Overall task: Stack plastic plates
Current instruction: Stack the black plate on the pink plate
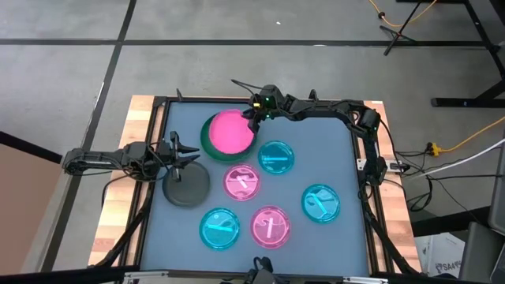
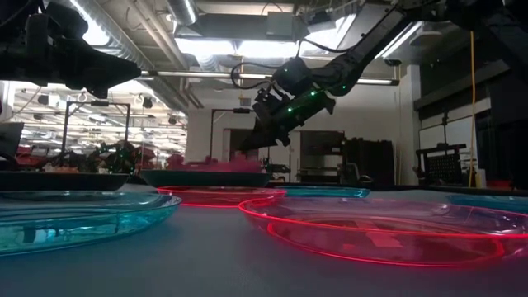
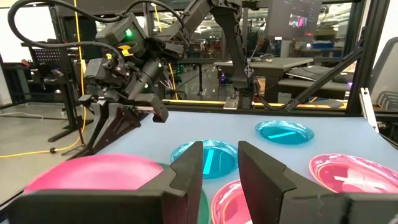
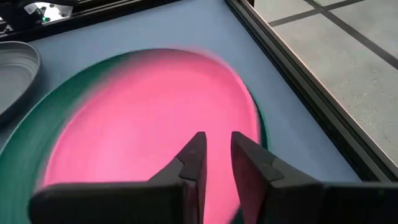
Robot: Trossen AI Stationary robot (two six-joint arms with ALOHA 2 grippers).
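Right gripper (image 1: 254,118) angled down at solid pink plate (image 1: 230,131) edge (fingers parted).

My table (image 1: 347,237) has a grey-blue top inside a black frame (image 1: 371,213), with wooden boards (image 1: 118,229) showing past its sides. Around it lies grey concrete floor (image 1: 237,63) crossed by dark lines. An orange cable (image 1: 465,140) runs over the floor beside the table, and a tripod (image 1: 406,24) stands farther off
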